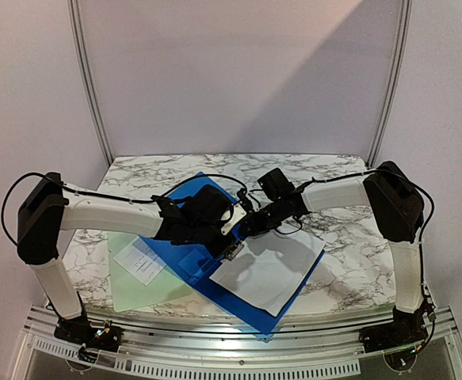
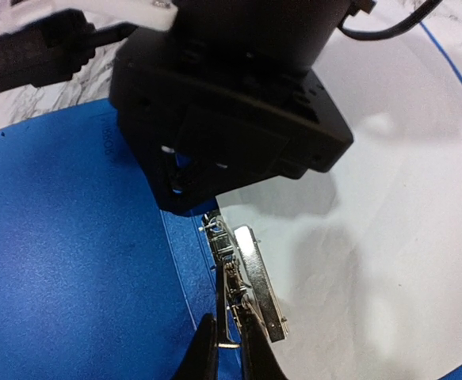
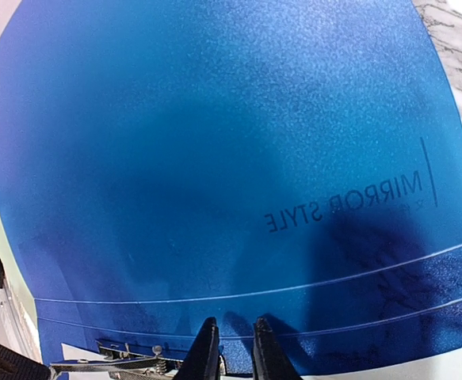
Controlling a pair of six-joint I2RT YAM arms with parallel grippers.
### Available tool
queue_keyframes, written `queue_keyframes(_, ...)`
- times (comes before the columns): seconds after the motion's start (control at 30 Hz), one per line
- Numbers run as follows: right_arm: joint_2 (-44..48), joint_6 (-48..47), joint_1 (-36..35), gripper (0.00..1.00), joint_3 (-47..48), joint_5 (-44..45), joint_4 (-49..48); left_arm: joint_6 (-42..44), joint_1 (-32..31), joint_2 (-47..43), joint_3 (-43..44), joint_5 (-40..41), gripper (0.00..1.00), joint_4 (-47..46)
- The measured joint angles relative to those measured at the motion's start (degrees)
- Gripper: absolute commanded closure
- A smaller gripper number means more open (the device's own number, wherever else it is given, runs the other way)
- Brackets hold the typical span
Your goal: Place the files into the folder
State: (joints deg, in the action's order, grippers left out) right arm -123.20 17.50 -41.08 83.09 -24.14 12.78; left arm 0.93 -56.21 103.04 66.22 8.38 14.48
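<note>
This is a robotics lab test cell. Two white-and-black arms are bolted to an aluminium rail at the near edge of a marble-patterned desk. Loose cables trail between them. Plain pale panels and metal poles enclose the back.

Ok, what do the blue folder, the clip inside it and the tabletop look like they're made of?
The folder looks like plastic: deep blue, finely grained, with a soft sheen. The clip looks like bare metal, silvery and bright, with a thin wire spring. The tabletop shows white marble with grey veining; whether it is real stone or a printed laminate cannot be told.
</note>
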Motion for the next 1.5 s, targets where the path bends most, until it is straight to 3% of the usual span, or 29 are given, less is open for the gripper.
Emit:
queue_keyframes(0.3,-0.9,0.2,0.0,0.88,0.9,-0.2,-0.5,-1.6,0.0,0.0,-0.3,-0.2,1.0,-0.5)
queue_keyframes(0.93,-1.9,5.2,-0.3,1.0,-1.3,2.0,-7.6,-18.7,0.0,-1.7,-4.5,-0.7,1.0,-3.7)
queue_keyframes(1.5,-2.0,8.4,-0.8,1.0,-2.1,2.9,-9.4,-27.2,-0.9,-1.2,-6.9,-1.4,1.0,-4.5)
